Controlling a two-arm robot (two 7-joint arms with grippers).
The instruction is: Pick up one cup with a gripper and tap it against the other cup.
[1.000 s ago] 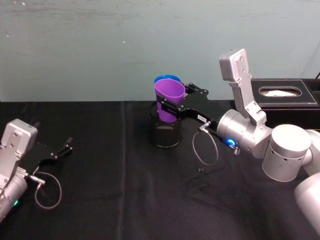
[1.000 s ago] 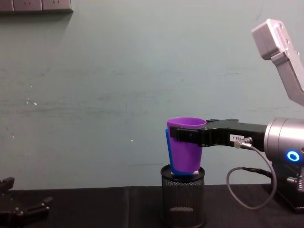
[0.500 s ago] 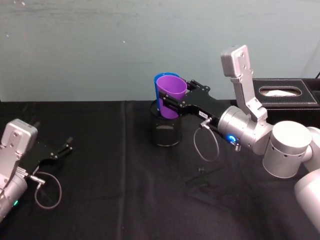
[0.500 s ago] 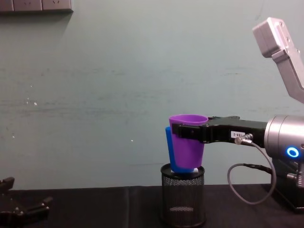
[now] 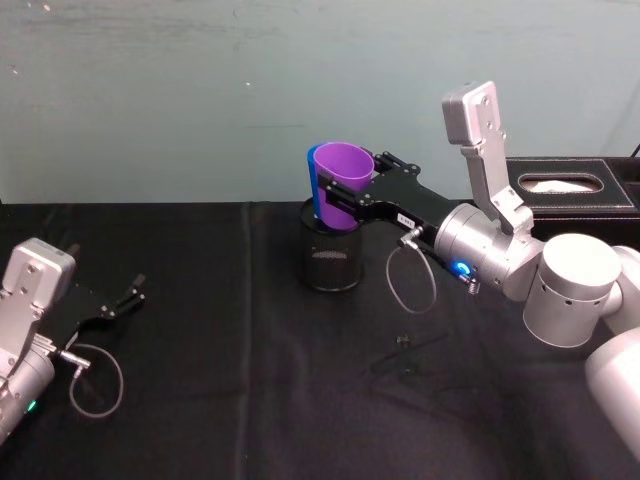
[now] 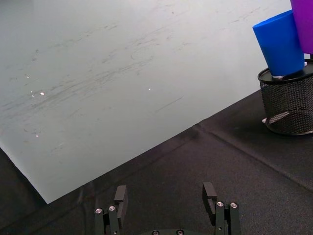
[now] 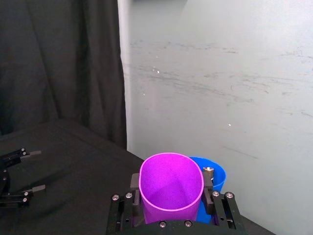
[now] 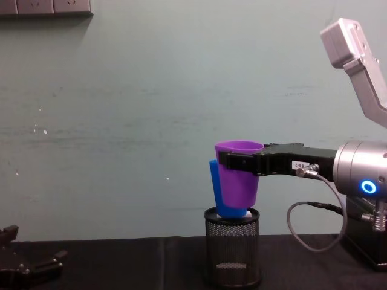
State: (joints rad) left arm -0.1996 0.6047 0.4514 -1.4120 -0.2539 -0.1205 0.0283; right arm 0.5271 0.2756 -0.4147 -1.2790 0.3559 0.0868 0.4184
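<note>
Purple cup (image 5: 341, 178): in the air over the holder (image 5: 332, 262), right beside the blue cup (image 6: 279, 44). I can't tell whether they touch.
Right pincer (image 5: 345, 195): clenched on the purple cup, with one finger on each side just below the rim.
Left pincer (image 6: 166, 199): released, idle low over the table (image 5: 200, 380) on your left.
Handling: the cup is probably light, thin, smooth plastic that flexes. Its taper favours the grip you have, high on the wall. Tap gently.
Contents: the purple cup is empty. The blue cup stands on the holder, and what shows of its inside looks empty.
Risk: a hard tap likely tips the holder.
</note>
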